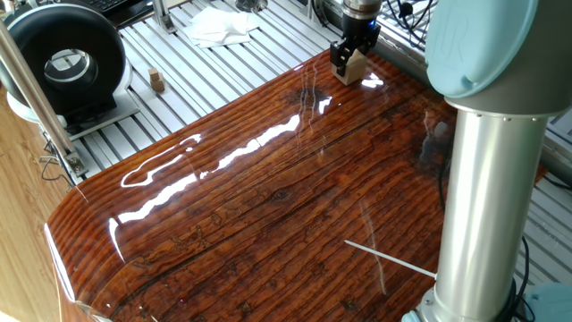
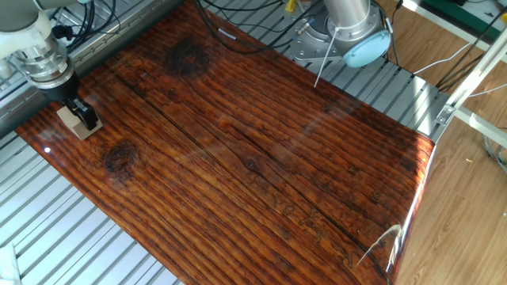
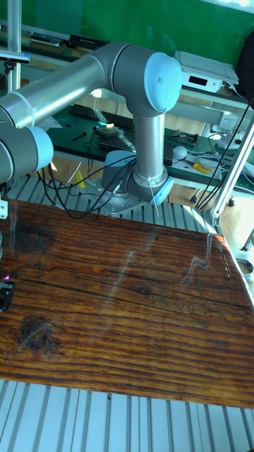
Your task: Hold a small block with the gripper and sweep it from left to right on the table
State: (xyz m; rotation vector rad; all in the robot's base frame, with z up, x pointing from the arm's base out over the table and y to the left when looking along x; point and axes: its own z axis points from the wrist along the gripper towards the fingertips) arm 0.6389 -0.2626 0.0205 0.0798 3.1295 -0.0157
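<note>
Clearly the hand (image 2: 81,119) clamps the small block (image 2: 74,124), resting on the table (image 2: 261,142).

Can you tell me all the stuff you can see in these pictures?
Glossy reddish-brown striped wooden table: one, in the middle.
Silver slatted aluminium surface: one, around the table.
Light-tan wooden block: one, near the table's corner, clamped in the gripper.
Tiny darker-brown wooden piece: one, on the slats.
Black round machine: one, on the slats.
White crumpled cloth: one, on the slats at the back.
Grey-and-pale-blue robot arm: one, behind the table.
Black two-finger gripper: one, shut on the block.
</note>
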